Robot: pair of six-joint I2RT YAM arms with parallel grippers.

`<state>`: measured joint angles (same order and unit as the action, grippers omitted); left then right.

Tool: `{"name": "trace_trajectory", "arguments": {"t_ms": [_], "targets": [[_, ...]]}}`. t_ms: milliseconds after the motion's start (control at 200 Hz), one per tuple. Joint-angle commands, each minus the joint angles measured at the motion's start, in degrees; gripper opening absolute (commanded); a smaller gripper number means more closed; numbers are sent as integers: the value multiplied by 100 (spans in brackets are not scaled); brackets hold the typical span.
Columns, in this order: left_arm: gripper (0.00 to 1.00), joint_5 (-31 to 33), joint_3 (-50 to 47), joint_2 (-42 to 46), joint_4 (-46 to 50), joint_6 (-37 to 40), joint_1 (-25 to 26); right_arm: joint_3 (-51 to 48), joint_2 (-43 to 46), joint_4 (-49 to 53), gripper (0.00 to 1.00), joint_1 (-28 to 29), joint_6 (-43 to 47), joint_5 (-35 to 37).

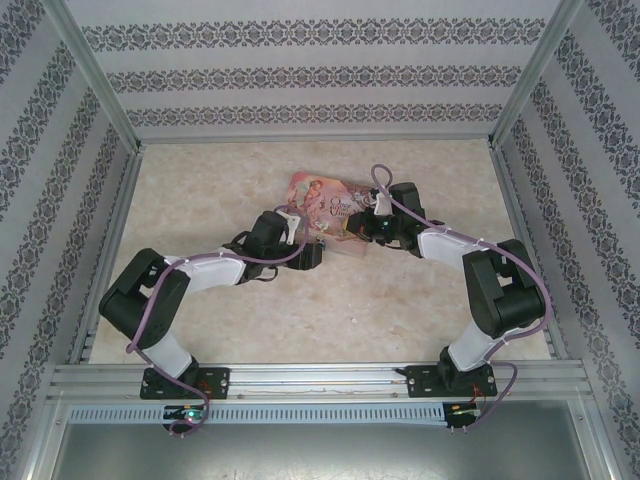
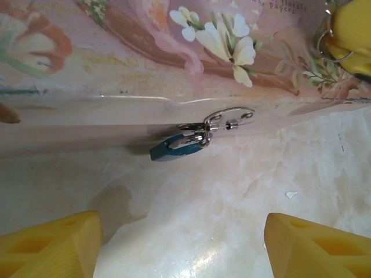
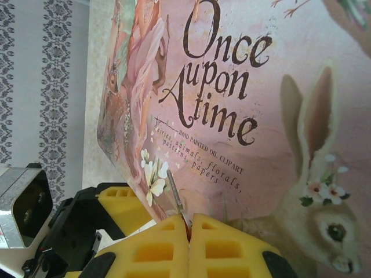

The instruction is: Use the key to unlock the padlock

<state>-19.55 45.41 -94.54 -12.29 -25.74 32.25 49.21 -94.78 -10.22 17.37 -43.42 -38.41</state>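
Jaws of the right gripper [image 3: 189,223] pinch the one key [image 3: 175,194]; the left gripper [image 2: 179,243] stands wide open, empty, before the one padlock [image 2: 174,148].

Both of your arms were folded at the elbow and reached inward toward the table's middle. Your left arm [image 1: 150,300] lay low, and its wrist pointed right. The left gripper [image 2: 185,249] stood wide open, its yellow fingers [image 2: 55,243] well apart with nothing between them. Your right arm [image 1: 500,290] angled left, and the right gripper [image 3: 189,231] had its pads pressed together, pinching the key [image 3: 175,197].
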Motion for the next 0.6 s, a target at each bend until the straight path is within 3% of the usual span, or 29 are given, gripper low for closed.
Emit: {"name": "trace_trajectory", "arguments": {"t_ms": [0,270,595], "targets": [[73,-83,106,-73,-463,-37,81,-246,-137,60,0,46,-47,141],[73,-37,73,-135,-558,-67,84,-550,-180,-168,0,212,-200,194],[67,62,155,-319,-561,-129,80,-631,-202,-305,0,401,-317,185]]}}
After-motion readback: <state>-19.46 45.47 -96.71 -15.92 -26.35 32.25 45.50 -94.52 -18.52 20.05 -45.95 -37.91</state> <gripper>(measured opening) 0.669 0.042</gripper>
